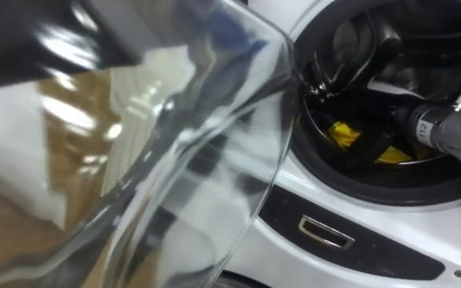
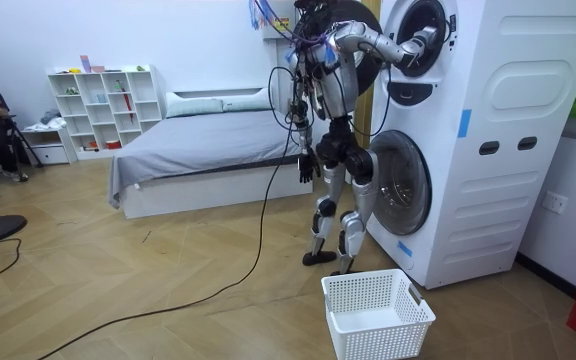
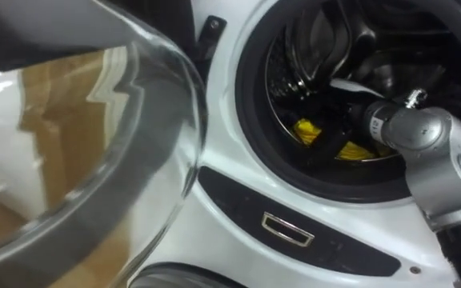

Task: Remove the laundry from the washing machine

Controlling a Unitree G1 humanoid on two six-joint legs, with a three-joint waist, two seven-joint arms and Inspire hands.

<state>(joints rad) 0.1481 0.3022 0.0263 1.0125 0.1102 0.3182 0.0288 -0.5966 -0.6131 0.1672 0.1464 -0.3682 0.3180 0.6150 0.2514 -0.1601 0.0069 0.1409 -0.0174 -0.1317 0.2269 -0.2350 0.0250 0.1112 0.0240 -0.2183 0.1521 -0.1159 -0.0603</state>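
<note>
Reaching into the upper washing machine (image 2: 423,45), right hand (image 3: 330,146) sits low among the yellow clothes (image 3: 306,130), which lie across the bottom on both sides of it; fingers lost in shadow, cannot tell. Left hand (image 2: 306,165) hangs idle, unreadable

Yellow cloth (image 1: 343,134) shows against the dark drum (image 1: 358,36) of a white washing machine (image 2: 488,150). The basket (image 2: 388,338) is white latticework, the floor (image 2: 118,280) pale herringbone wood, the bed cover (image 2: 198,140) grey.
</note>
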